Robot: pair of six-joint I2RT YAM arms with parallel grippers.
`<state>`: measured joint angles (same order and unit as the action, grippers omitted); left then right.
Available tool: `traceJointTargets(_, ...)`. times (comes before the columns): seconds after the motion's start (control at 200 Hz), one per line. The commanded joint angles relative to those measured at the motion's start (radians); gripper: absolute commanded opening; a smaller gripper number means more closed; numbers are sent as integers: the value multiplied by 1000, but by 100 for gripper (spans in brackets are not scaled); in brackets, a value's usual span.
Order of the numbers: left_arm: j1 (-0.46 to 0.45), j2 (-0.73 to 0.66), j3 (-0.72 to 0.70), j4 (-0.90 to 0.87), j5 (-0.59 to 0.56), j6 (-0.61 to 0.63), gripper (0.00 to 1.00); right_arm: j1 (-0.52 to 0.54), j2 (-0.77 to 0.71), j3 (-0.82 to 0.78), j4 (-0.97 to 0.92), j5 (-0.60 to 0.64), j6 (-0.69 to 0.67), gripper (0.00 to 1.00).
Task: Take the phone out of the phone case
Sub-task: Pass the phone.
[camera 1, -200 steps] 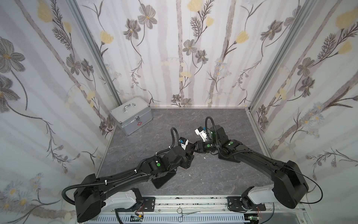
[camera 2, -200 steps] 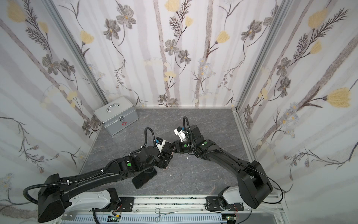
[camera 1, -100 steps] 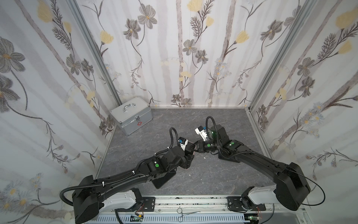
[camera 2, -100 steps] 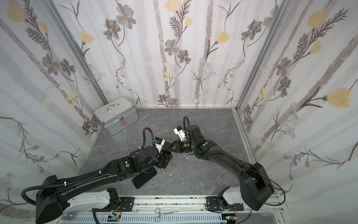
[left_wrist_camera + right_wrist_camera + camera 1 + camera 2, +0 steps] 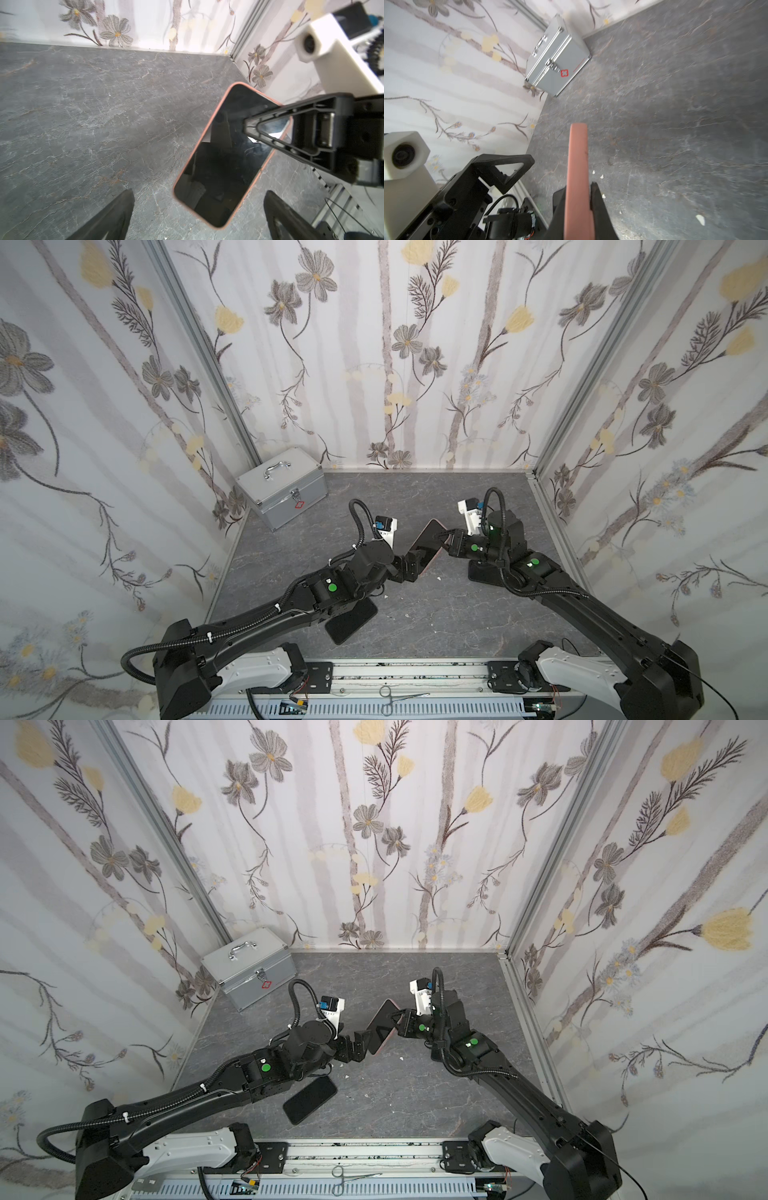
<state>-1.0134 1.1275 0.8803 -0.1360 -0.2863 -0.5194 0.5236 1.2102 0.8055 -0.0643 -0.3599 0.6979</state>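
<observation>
The phone (image 5: 220,166) shows a glossy black screen and sits inside the salmon-pink phone case (image 5: 207,133). Both hang tilted above the grey table in both top views (image 5: 424,539) (image 5: 380,1025). My right gripper (image 5: 442,537) (image 5: 395,1019) is shut on the case's long edge, clearly seen in the right wrist view (image 5: 578,187). My left gripper (image 5: 415,562) (image 5: 359,1046) is open. Its fingers (image 5: 116,216) stand wide on either side of the case's lower end without touching it.
A silver metal box (image 5: 282,487) with a red cross stands in the back left corner. A flat black phone-like slab (image 5: 309,1100) lies on the table by the left arm. Small white crumbs (image 5: 437,578) dot the table. Forceps (image 5: 399,699) rest on the front rail.
My left gripper's jaws have spread wider and stand off the case. The right gripper has closed tighter on the case's edge. Both arms have risen, and the right one has also moved sideways.
</observation>
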Motion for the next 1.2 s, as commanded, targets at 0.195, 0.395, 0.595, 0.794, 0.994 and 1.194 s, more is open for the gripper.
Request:
traceJointTargets(0.195,47,-26,26,71,-1,-54,100,-58,-192,-115,266,143,-116,0)
traceJointTargets(0.395,219,-112,-53,183,284,-189,99,-90,-267,-149,350,-38,-142,0)
traceJointTargets(0.595,304,-238,-210,428,492,-196,100,-160,-238,-154,517,-303,-33,0)
traceJointTargets(0.794,314,-270,-236,506,634,-136,100,-167,-206,-117,655,-459,37,0)
traceJointTargets(0.994,314,-268,-197,529,799,-67,100,-167,-163,-118,874,-613,198,0)
traceJointTargets(1.194,311,-249,-175,569,1020,-70,91,-167,-153,-69,857,-686,251,0)
